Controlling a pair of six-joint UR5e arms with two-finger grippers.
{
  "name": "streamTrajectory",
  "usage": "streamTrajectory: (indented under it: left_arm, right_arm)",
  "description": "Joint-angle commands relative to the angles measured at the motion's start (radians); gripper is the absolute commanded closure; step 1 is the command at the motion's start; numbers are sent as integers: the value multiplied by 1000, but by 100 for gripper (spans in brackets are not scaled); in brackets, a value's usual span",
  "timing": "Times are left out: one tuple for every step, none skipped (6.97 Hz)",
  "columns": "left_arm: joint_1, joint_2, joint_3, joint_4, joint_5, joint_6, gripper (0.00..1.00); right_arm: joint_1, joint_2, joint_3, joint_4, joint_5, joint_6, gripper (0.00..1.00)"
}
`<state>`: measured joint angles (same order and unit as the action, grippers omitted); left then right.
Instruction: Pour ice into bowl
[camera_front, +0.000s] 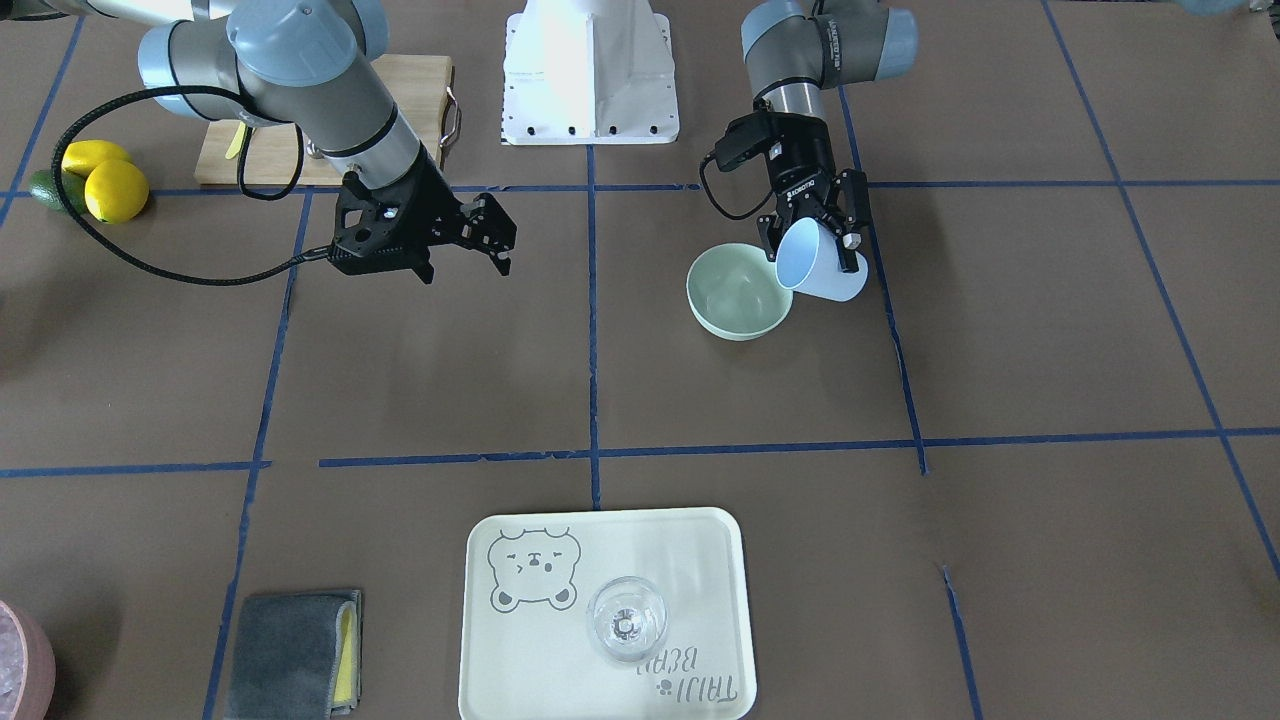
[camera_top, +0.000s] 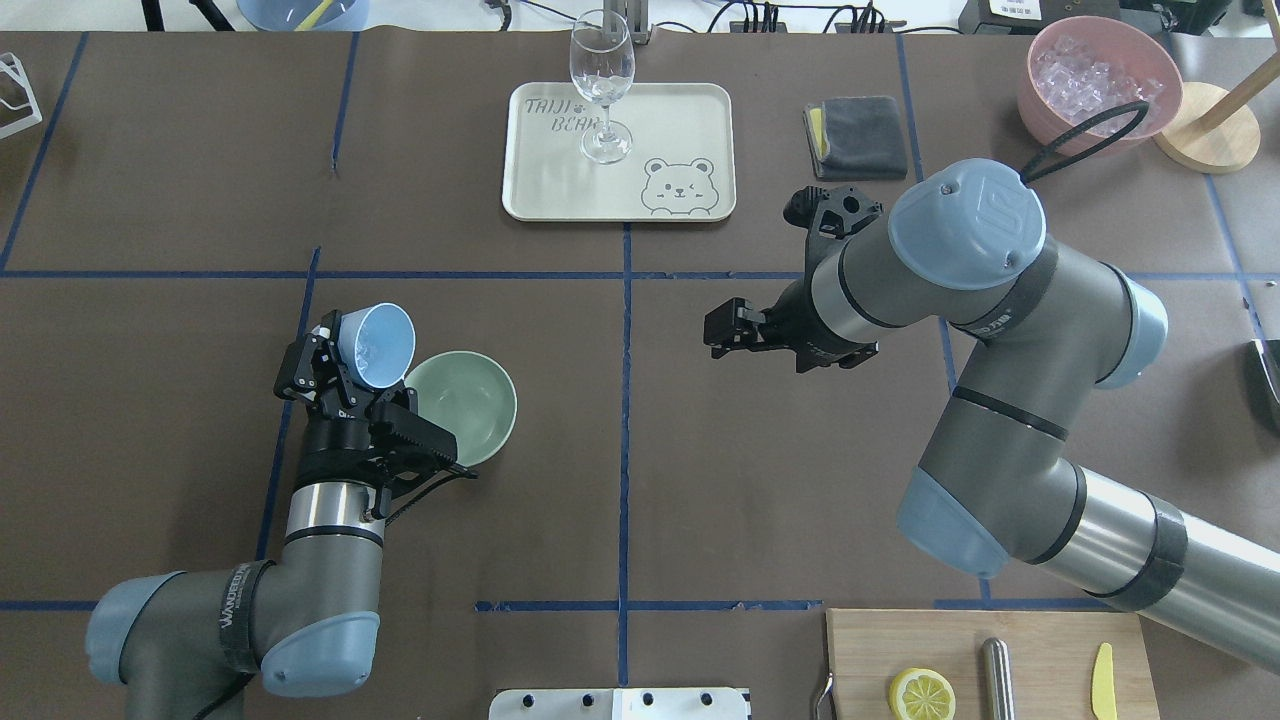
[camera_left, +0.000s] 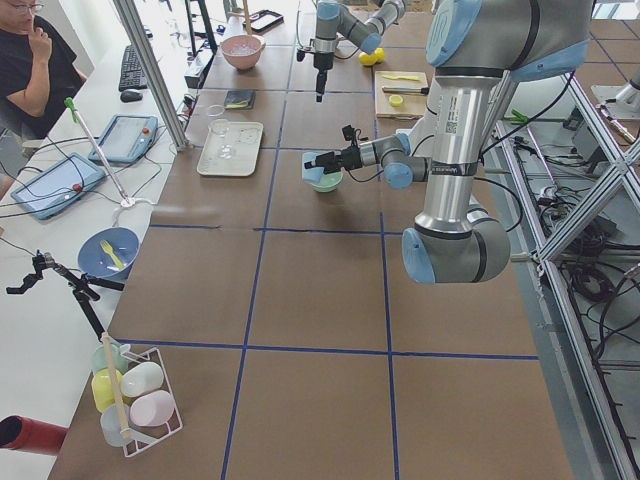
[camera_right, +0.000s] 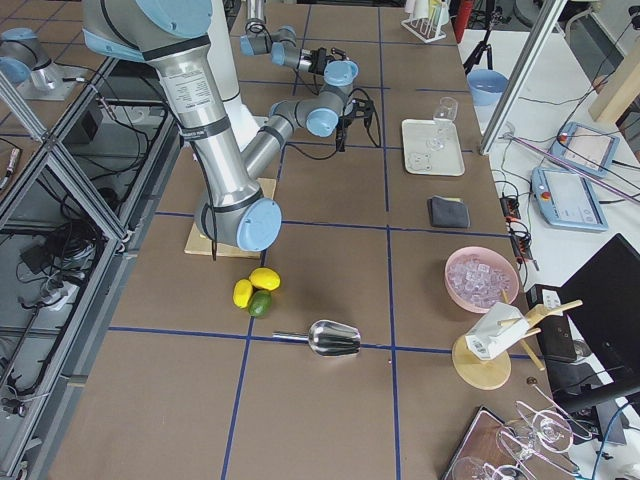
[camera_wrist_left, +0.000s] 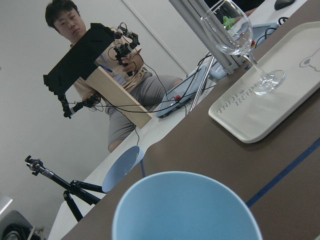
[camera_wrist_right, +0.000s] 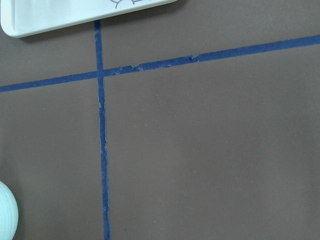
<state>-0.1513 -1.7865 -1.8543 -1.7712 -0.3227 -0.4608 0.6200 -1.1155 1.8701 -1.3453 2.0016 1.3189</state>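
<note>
The pale mint-green bowl stands on the brown table, and also shows in the overhead view. My left gripper is shut on a light blue cup and holds it tilted at the bowl's rim, mouth turned toward the bowl. In the overhead view faint glassy glints of ice show inside the cup. I cannot tell whether any ice lies in the bowl. The cup's rim fills the bottom of the left wrist view. My right gripper is open and empty, hovering apart from the bowl.
A cream tray with a clear wine glass lies at the far side. A grey cloth, a pink container of ice cubes, lemons, a cutting board and a metal scoop stand around.
</note>
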Motion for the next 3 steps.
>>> streamTrajectory:
  left_arm:
    - [-1,4,12,1,31,265,100]
    - [-1,6,12,1,31,331,100]
    - [-1,6,10,1,31,414,100]
  right_arm:
    - [0,0,0,0,-1,2,0]
    - [0,0,0,0,-3,3,0]
    - [0,0,0,0,-3,3,0]
